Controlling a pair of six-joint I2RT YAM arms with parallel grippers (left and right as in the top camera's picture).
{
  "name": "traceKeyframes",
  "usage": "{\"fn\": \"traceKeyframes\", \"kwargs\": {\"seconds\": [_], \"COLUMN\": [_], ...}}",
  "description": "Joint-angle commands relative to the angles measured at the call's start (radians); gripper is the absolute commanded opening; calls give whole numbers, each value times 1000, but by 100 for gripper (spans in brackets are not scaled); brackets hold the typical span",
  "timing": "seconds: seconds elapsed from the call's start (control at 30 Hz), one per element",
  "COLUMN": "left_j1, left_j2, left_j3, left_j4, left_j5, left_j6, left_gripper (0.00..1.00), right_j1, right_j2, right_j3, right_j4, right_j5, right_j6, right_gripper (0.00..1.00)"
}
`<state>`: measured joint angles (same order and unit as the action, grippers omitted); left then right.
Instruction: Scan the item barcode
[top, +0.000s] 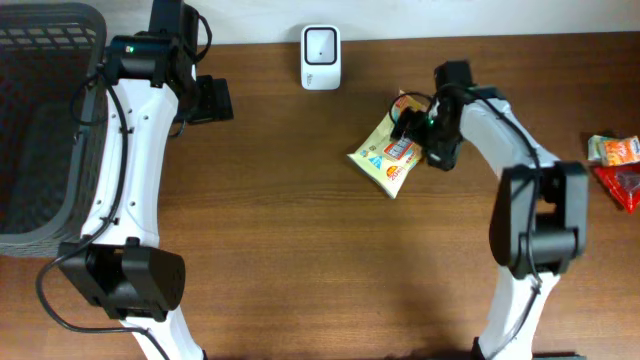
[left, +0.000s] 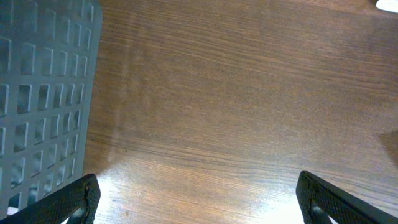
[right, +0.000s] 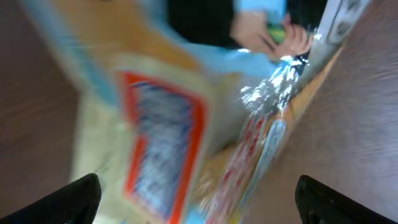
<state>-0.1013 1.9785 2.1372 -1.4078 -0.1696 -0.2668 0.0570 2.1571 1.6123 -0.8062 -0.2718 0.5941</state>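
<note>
The brown wooden tabletop (top: 300, 230) carries a dark grey mesh basket (top: 40, 130) at its far left. The left claw (left: 199, 196) hangs just right of the basket over bare wood, jaws wide, holding nothing. The right claw (top: 408, 125) stands wide too. The yellow snack packet (top: 385, 155) lies right of centre at its tips, blurred in the wrist view. A white scanner (top: 321, 57) sits at the far edge, left of the packet. Red and orange packets (top: 615, 165) lie at the right edge.

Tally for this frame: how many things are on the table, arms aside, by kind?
snack packets: 3 (yellow packet, orange packet, red packet)
scanner: 1
basket: 1
Total: 5
</note>
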Motion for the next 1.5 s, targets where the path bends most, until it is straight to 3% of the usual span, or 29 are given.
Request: {"fn": "traceKeyframes", "kwargs": {"seconds": [0.0, 0.03, 0.07, 0.1, 0.23, 0.3, 0.47, 0.57, 0.7, 0.77, 0.83, 0.93, 1.0, 1.03, 1.07, 1.17, 1.27, 1.47], "left_j1": [4, 4, 4, 4, 4, 4, 4, 4, 4, 4, 3, 5, 5, 4, 4, 4, 4, 4], "left_j2": [-8, -8, -8, -8, -8, -8, -8, -8, -8, -8, -8, -8, -8, -8, -8, -8, -8, -8], "left_j3": [4, 4, 4, 4, 4, 4, 4, 4, 4, 4, 4, 4, 4, 4, 4, 4, 4, 4], "left_j4": [2, 2, 2, 2, 1, 1, 2, 2, 2, 2, 2, 2, 2, 2, 2, 2, 2, 2], "left_j5": [-8, -8, -8, -8, -8, -8, -8, -8, -8, -8, -8, -8, -8, -8, -8, -8, -8, -8], "left_j6": [-10, -10, -10, -10, -10, -10, -10, -10, -10, -10, -10, -10, -10, -10, -10, -10, -10, -10], "left_gripper": [99, 99, 99, 99, 99, 99, 99, 99, 99, 99, 99, 99, 99, 99, 99, 99, 99, 99], "right_j1": [-11, -11, -11, -12, -37, -31, 101, 171, 291, 386, 467, 527, 528, 514, 495, 423, 408, 428], "right_j2": [59, 72, 75, 74, 22, -105, -292, -188, -49, -12, -11, -13, -23, -25, -25, -24, -22, -22], "right_j3": [-5, -5, -5, -3, 40, 78, 82, 54, 53, 53, 54, 93, 205, 257, 315, 377, 258, -66], "right_j4": [59, 90, 109, 116, 82, -16, -127, -133, -136, -118, -91, -70, -150, -196, -255, -441, -495, -199], "right_j5": [-12, -13, -5, -5, 114, 404, 1228, 1356, 1340, 1275, 1122, 921, 841, 811, 762, 482, 418, 587], "right_j6": [37, 34, 31, 31, -101, -120, -119, -115, -115, -115, -115, -115, -115, -116, -142, -384, -525, -535], "right_gripper": [100, 85, 26, 4, 4, 4, 4, 4, 4, 10, 37, 41, 49, 55, 70, 88, 98, 99]}}
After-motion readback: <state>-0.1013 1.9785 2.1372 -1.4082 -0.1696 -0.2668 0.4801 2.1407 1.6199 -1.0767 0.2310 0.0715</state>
